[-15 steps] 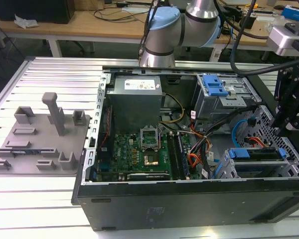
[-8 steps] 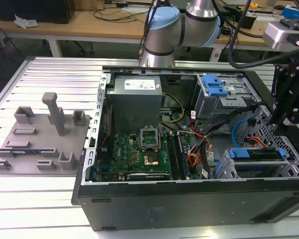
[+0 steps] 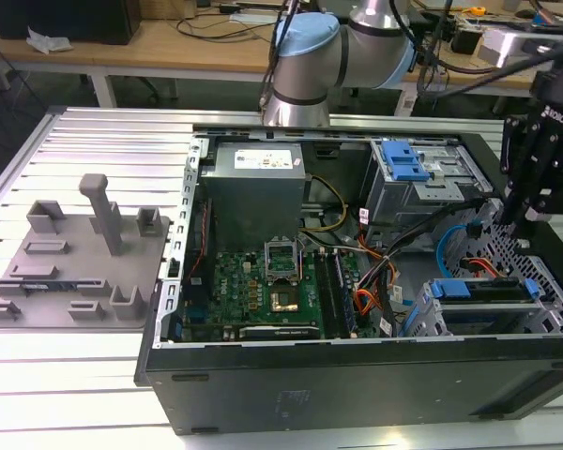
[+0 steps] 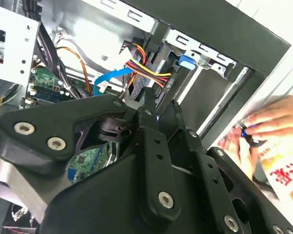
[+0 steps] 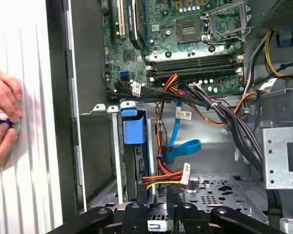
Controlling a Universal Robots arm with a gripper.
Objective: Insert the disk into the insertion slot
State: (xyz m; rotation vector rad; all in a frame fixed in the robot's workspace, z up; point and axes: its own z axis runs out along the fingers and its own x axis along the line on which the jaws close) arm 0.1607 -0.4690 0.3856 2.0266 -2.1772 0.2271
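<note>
The disk (image 3: 479, 290), dark between the blue ends of its carrier, lies inside the insertion slot (image 3: 550, 287), the light grey perforated cage at the case's front right in the exterior view. In the first wrist view the disk (image 5: 135, 128) stands edge-on in the slot (image 5: 115, 161), blue tab outward. My gripper (image 3: 512, 221) hangs just above the back of the cage. In both wrist views my gripper (image 5: 157, 191) (image 4: 162, 103) shows a narrow gap between its fingers, with nothing in it, close behind the disk's rear edge.
A darker cage with a blue latch (image 3: 403, 162) stands behind. Red, yellow and blue cables (image 5: 178, 151) run beside the slot. The motherboard (image 3: 263, 286) fills the case's middle. A person's hands (image 5: 2, 122) rest on the ribbed table outside the case wall. A grey fixture plate (image 3: 70, 258) lies on the left.
</note>
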